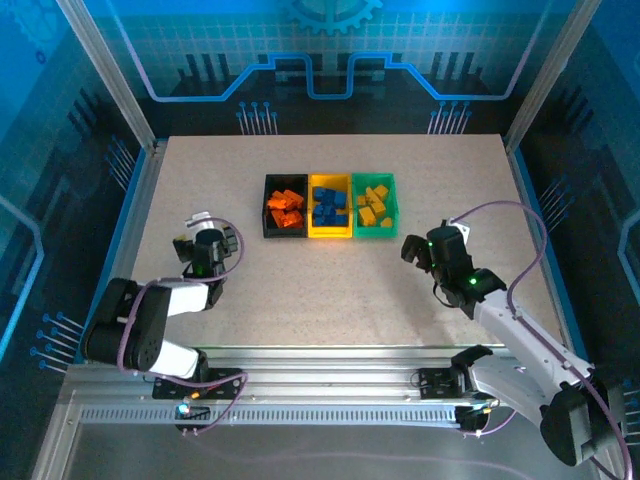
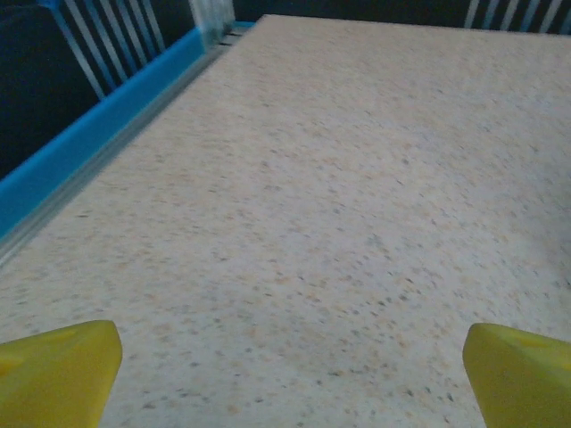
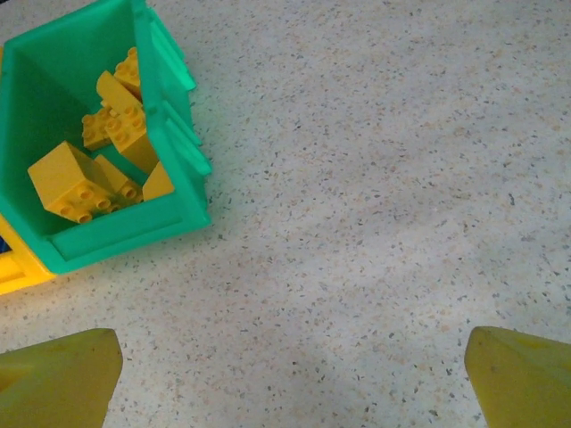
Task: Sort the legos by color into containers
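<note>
Left gripper (image 1: 200, 247): jaws stand fully apart with nothing between them. Its wrist camera shows you both yellow fingertips (image 2: 62, 370) spread to the lower corners over bare table (image 2: 357, 178). A blue edge rail (image 2: 89, 147) runs ahead and to the gripper's left.

Right gripper (image 1: 420, 250): jaws equally wide and holding nothing, above the speckled table surface.

Overhead, the containers sit in one touching row, ahead of both grippers and between them. The black bin (image 1: 268, 232) lies ahead and to the right of your left gripper, well apart from it, and holds the orange legos (image 1: 286, 210). The yellow bin (image 1: 330, 236) is in the middle and holds the blue legos (image 1: 328, 208). The green bin (image 1: 375, 237) is nearest your right gripper, ahead and to its left, and holds the yellow legos (image 1: 372, 205).

The right wrist camera adds detail the overhead view cannot resolve. The green bin (image 3: 116, 227) sits ahead-left of the fingertips, clear of them. The yellow legos (image 3: 76, 183) are heaped inside at mixed tilts with their studs visible. A corner of the yellow bin (image 3: 13, 272) touches the green bin's far-left side.
</note>
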### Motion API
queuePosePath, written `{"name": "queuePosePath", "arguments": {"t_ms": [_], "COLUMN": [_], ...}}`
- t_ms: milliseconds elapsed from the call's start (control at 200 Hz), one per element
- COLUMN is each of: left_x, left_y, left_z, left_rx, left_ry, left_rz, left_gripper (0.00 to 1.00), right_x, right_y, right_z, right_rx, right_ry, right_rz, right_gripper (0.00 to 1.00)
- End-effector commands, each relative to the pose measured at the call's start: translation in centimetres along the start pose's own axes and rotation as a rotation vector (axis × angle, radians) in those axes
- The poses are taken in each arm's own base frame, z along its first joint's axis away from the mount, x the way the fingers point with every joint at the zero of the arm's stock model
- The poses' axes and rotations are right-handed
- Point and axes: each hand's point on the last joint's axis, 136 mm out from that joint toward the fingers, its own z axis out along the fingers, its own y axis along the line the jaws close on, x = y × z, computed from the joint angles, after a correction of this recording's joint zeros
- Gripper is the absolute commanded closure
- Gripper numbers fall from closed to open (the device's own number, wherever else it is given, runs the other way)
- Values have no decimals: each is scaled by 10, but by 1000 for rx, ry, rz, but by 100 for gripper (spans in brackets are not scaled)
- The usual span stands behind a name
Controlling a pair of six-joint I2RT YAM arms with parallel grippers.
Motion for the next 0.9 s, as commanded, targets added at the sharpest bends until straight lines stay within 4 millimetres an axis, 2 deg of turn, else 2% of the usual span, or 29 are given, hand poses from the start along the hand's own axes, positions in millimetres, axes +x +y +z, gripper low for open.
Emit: {"name": "queuePosePath", "arguments": {"t_ms": [0, 50, 90, 145, 190, 265, 385, 460, 570, 655, 760, 895], "left_x": [-31, -27, -18, -21, -15, -18, -17, -17, -18, -18, -18, -17], "left_y": [-27, -38, -36, -36, -36, -36, -36, -36, -36, -36, -36, -36], "left_z": [2, 2, 3, 3, 5, 10, 10, 10, 10, 10, 10, 11], "left_rx": [162, 219, 233, 245, 244, 237, 235, 236, 237, 237, 237, 237], "left_ry": [-115, -106, -96, -158, -86, -91, -85, -86, -87, -86, -86, -83], "left_rz": [1, 20, 9, 6, 3, 4, 1, 2, 1, 2, 1, 1], "left_gripper": [1, 1, 1, 1, 1, 1, 1, 1, 1, 1, 1, 1], "right_x": [-17, -23, -28, -36, -41, -52, -66, -69, -64, -59, -64, -51], "right_y": [2, -2, -6, -8, -7, -6, -18, -26, -40, -39, -32, -26], "right_z": [1, -1, -3, -7, -9, -10, -6, 8, 44, 69, 83, 110], "right_rx": [-8, 15, 25, 24, 7, 6, 68, 62, 44, 17, -20, -72], "right_ry": [-61, -92, -124, -172, -204, -288, -445, -477, -423, -392, -394, -327], "right_rz": [-33, -35, -34, -42, -96, -195, -297, -329, -311, -336, -351, -378], "right_gripper": [0, 0, 0, 0, 0, 0, 0, 0, 0, 0, 0, 0]}}
